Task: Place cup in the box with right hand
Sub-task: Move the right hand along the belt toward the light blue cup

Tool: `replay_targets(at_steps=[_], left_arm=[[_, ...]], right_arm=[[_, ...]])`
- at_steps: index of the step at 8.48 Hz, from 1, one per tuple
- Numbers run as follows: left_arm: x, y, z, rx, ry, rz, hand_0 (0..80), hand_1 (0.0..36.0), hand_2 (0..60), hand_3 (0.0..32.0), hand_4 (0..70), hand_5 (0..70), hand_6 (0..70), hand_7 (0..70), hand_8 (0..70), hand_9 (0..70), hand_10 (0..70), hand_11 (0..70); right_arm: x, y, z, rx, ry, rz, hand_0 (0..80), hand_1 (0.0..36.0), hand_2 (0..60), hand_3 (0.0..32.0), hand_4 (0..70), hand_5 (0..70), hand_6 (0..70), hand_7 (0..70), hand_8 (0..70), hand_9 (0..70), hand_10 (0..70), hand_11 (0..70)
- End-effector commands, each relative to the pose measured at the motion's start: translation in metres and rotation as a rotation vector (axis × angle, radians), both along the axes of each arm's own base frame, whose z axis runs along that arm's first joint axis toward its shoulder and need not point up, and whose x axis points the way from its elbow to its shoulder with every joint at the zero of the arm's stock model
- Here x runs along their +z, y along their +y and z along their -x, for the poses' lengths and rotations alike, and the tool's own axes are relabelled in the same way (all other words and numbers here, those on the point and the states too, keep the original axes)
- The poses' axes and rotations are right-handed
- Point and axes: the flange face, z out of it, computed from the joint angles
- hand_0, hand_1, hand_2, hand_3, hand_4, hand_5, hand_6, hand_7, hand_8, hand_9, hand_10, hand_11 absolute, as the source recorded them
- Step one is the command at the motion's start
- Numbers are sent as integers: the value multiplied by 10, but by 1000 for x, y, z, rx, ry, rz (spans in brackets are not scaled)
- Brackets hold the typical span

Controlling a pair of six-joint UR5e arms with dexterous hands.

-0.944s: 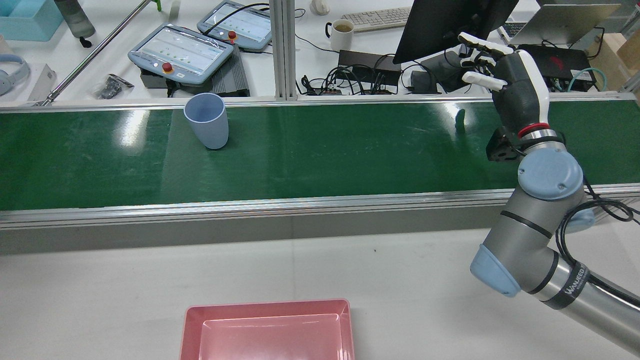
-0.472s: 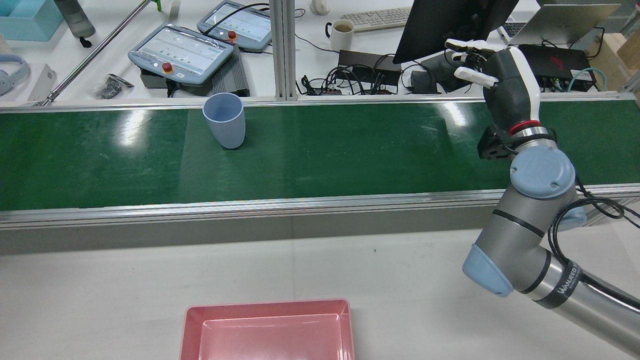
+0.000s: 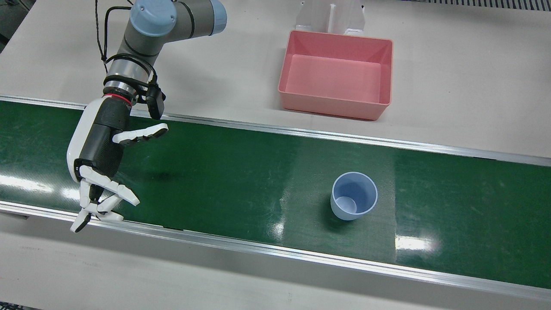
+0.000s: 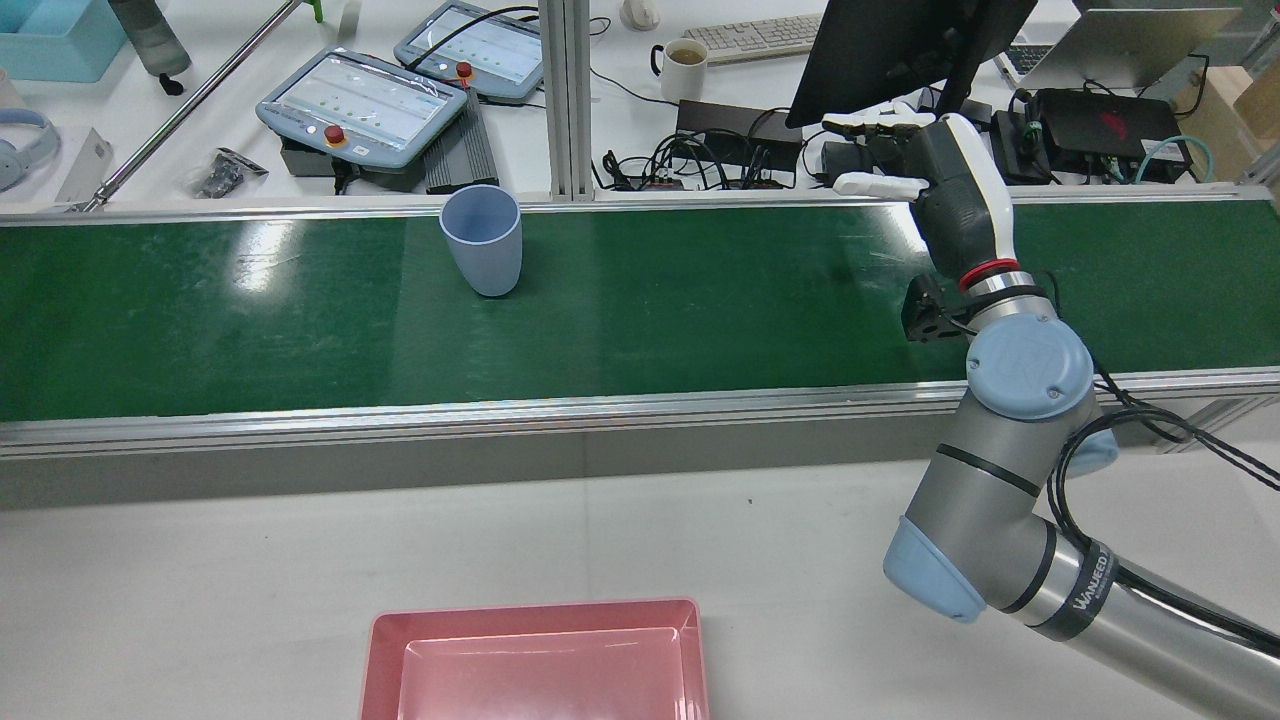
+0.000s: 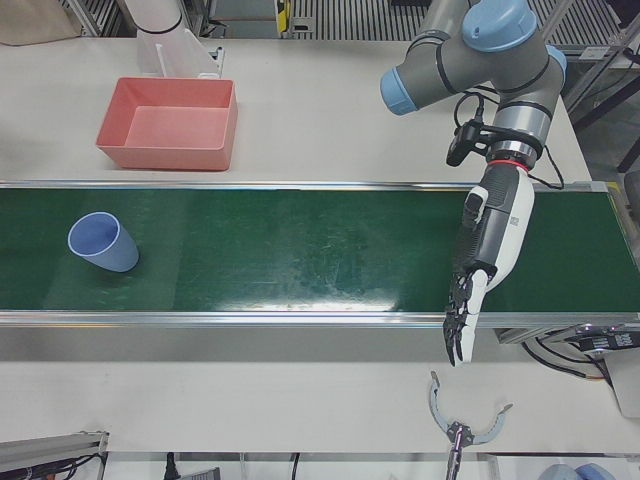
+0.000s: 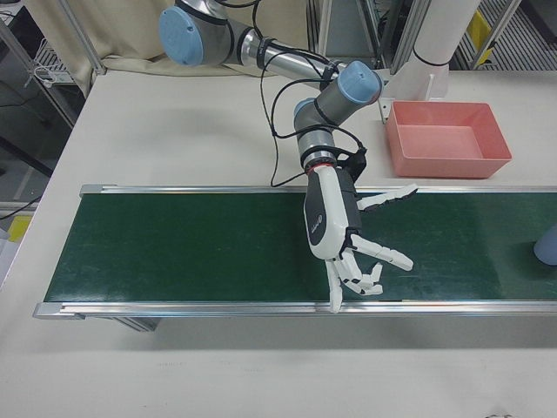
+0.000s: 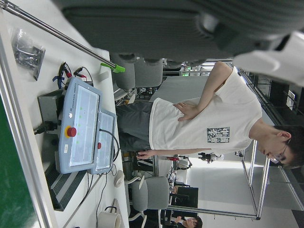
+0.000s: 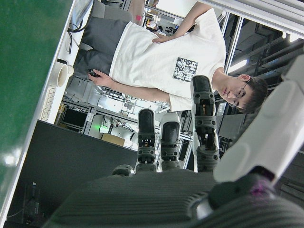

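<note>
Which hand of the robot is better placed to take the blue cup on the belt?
Right. The right hand hovers open over the green conveyor belt, on the same strip as the upright blue cup, though clearly apart from it. The left hand shows over the belt in the left-front view.

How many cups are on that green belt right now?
1. A single blue cup stands upright on the green belt, well away from the robot's right hand. A white mug sits on the desk beyond, off the belt.
</note>
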Motion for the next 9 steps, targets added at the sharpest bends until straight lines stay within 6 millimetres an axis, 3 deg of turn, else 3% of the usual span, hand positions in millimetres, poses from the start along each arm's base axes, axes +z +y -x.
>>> replay_targets(at_steps=[1, 5, 9], left_arm=[[0, 0, 1, -2, 0, 0, 0, 0, 0, 0, 0, 0, 0, 0, 0, 0, 0, 0], [0, 0, 1, -1, 0, 1, 0, 0, 0, 0, 0, 0, 0, 0, 0, 0, 0, 0], [0, 0, 1, -1, 0, 0, 0, 0, 0, 0, 0, 0, 0, 0, 0, 0, 0, 0]], right_arm=[[-4, -9, 35, -26, 34, 11, 432, 0, 0, 0, 433, 3, 186, 700, 170, 411, 0, 0], [-25, -6, 53, -48, 53, -15, 429, 0, 0, 2, 416, 3, 177, 700, 164, 403, 0, 0], [-19, 12, 78, -92, 85, -10, 434, 0, 0, 16, 364, 7, 168, 700, 162, 394, 0, 0]])
